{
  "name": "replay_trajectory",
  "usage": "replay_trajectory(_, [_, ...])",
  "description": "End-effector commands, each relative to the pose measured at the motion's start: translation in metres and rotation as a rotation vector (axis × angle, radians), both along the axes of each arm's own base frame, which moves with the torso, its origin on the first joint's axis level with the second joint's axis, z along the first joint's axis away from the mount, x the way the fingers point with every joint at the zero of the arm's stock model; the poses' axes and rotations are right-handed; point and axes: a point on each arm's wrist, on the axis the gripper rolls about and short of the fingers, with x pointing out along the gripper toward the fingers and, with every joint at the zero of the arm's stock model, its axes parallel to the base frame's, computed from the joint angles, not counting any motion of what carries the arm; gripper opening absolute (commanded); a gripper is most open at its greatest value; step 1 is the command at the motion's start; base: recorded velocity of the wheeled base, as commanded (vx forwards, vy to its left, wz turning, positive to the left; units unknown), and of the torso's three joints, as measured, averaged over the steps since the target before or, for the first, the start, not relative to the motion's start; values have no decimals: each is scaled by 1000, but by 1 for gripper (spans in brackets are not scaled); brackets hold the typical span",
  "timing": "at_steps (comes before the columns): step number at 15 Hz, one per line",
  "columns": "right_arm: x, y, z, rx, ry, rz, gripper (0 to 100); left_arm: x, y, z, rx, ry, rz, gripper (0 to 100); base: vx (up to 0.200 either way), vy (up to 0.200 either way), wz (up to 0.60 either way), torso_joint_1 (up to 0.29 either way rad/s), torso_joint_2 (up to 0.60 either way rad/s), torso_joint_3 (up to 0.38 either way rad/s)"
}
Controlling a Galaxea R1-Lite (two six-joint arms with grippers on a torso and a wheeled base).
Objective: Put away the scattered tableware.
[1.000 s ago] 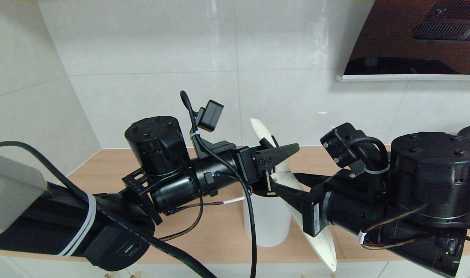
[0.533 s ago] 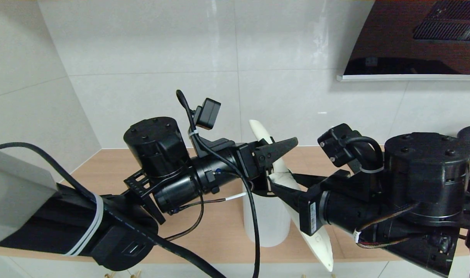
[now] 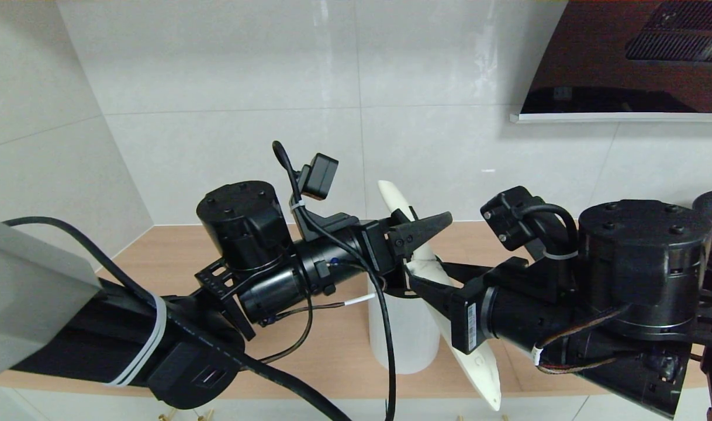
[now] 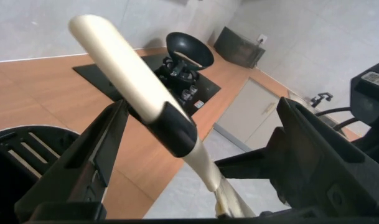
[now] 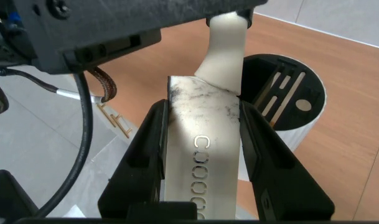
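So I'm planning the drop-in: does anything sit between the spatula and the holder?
Nothing loose that I can see. The spatula hangs tilted above the holder, right gripper shut on its blade, left gripper at its handle just over the holder's mouth; that may crowd it.

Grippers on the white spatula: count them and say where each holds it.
1. The left gripper is open around the handle of the spatula; the right gripper is shut on its slotted blade, above the white utensil holder.
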Motion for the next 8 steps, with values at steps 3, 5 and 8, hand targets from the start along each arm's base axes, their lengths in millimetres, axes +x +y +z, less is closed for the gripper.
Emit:
replay_trajectory(3, [-1,-1,1,2,-2,0,0,1,0,1,-4,-3,7,100,0,0,0,0,0,0])
replay_trajectory(5, [-1,-1,1,2,-2,0,0,1,0,1,-3,-2,8,100,0,0,0,0,0,0])
replay_trajectory(8, [-1,-2,1,2,-3,-1,0,3,-1,-3,3,4,8,0,0,0,0,0,0,0])
